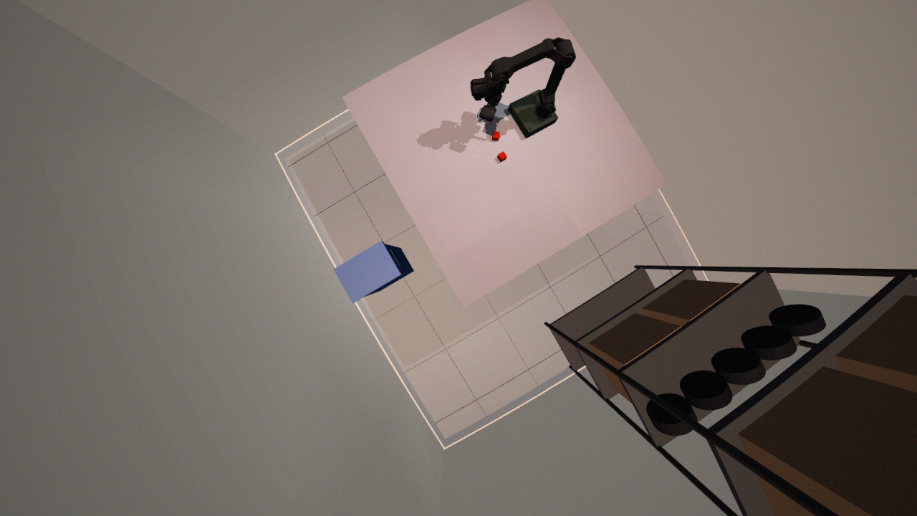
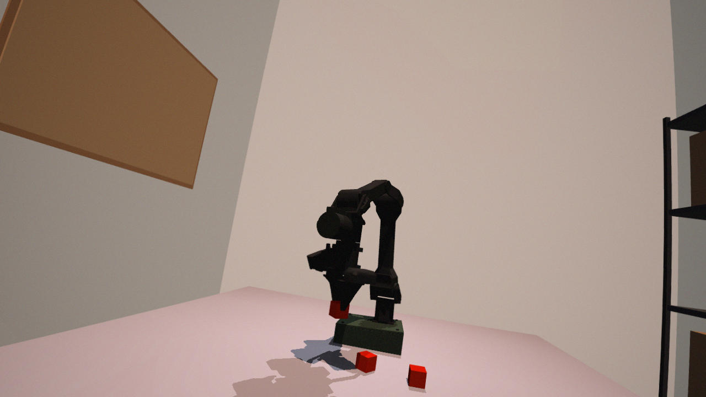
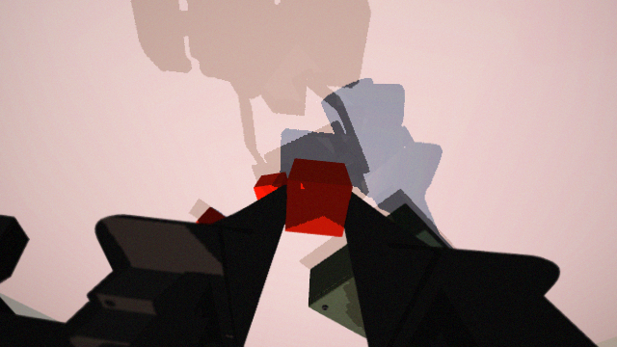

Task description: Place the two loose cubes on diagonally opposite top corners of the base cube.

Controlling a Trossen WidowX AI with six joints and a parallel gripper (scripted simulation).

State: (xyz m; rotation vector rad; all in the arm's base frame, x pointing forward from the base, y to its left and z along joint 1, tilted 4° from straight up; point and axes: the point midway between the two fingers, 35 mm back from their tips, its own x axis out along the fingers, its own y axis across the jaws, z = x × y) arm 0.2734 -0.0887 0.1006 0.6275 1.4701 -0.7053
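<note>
Item: one claw (image 1: 488,114) (image 2: 340,305) (image 3: 316,195), closed on a cube, its two fingers pressing opposite sides. I have it pointing downward from the black six-joint arm (image 1: 526,56) (image 2: 387,236).

Item: one red cube (image 2: 338,310) (image 3: 318,204), gripped at the fingertips and held above the bench (image 1: 448,224) (image 2: 148,345) (image 3: 72,120) — hidden from my top view.

Item: a second red cube (image 1: 495,135) (image 2: 366,361) (image 3: 270,184), resting on the bench near the arm's base. In my wrist view it is partly covered by a claw finger.

Item: a third red cube (image 1: 501,156) (image 2: 417,376) (image 3: 210,216), also on the bench, apart from the second and farther from the held one. I cannot tell by colour which of the two resting cubes is the fixed base; neither carries a cube on top.

Item: one dark green base block (image 1: 529,126) (image 2: 370,340) (image 3: 333,296), under the foot of the arm.

Item: shadows of the arm, spread over the pink bench beneath the claw.

Surroundings: one blue box (image 1: 368,269) beyond the bench edge; one black-framed shelf rack (image 1: 769,269) (image 2: 666,246), holding brown boxes and a row of five black round objects (image 1: 736,364) — the row seen from the top.
</note>
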